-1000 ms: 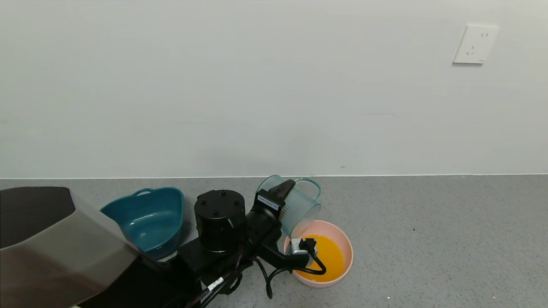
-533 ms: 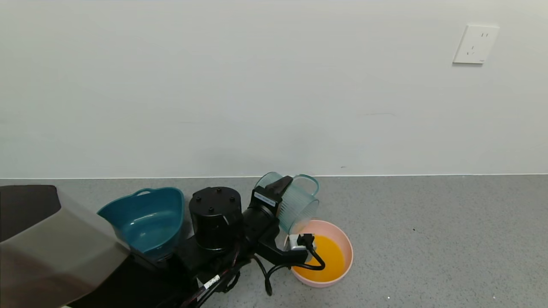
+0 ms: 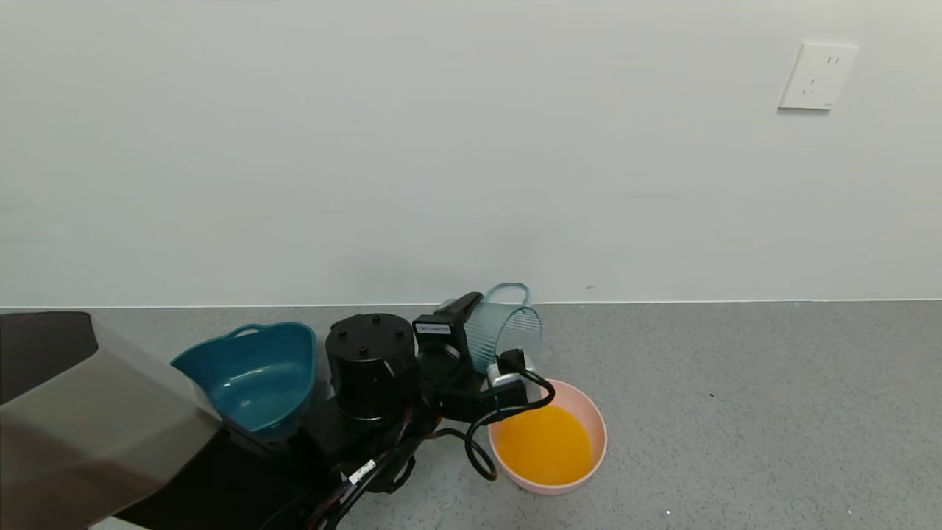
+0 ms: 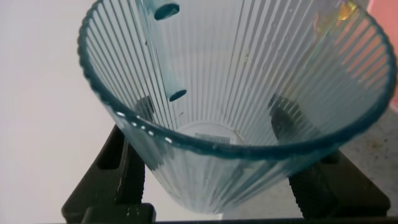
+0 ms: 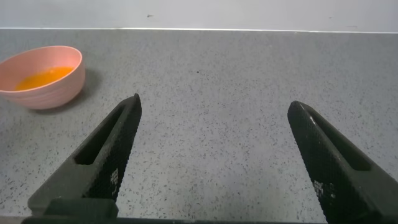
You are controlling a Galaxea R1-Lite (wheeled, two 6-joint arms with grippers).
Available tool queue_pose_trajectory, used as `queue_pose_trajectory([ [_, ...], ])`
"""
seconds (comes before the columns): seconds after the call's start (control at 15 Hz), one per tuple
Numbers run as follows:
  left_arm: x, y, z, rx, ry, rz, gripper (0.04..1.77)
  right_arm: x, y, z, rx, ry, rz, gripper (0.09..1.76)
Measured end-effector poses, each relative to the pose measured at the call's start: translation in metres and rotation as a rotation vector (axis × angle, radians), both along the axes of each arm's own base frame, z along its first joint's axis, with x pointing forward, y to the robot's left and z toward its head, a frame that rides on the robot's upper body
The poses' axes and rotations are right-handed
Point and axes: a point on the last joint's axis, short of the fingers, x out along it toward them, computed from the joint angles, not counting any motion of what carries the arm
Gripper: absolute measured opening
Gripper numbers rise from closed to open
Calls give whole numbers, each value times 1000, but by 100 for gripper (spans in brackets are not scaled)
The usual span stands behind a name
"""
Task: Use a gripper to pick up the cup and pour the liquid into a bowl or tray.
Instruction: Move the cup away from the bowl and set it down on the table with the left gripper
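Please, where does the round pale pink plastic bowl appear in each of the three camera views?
Head view: the round pale pink plastic bowl is low, just right of centre, holding orange liquid.
Left wrist view: only a pink patch at the upper right corner, partly seen through the ribbed transparent blue-green cup.
Right wrist view: the bowl is at the upper left.
Shared landmark: the orange liquid in the bowl, in the head and right wrist views.

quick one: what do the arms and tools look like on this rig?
Both are matte black, except for a large pale grey section on the left arm. The left arm has a round black joint cap with small bolt holes, loose black cables, a small grey-white box and white labels. The left tool and right tool each have two long, flat, tapering black fingers.
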Motion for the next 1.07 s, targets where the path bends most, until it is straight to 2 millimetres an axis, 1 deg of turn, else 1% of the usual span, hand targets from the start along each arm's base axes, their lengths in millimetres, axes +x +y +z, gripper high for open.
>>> queue_pose_trajectory([
  [0.2,6,-4,3,-135,63,21,129,0,0,0,0,0,0,171],
  [0.4,17,-1,8,-259,193,78,129,0,0,0,0,0,0,171],
  [0.67,26,18,24,-405,249,132,129,0,0,0,0,0,0,171],
  [0.93,32,36,31,-565,318,106,129,0,0,0,0,0,0,171],
  [1.07,30,42,33,-652,361,100,129,0,0,0,0,0,0,171],
])
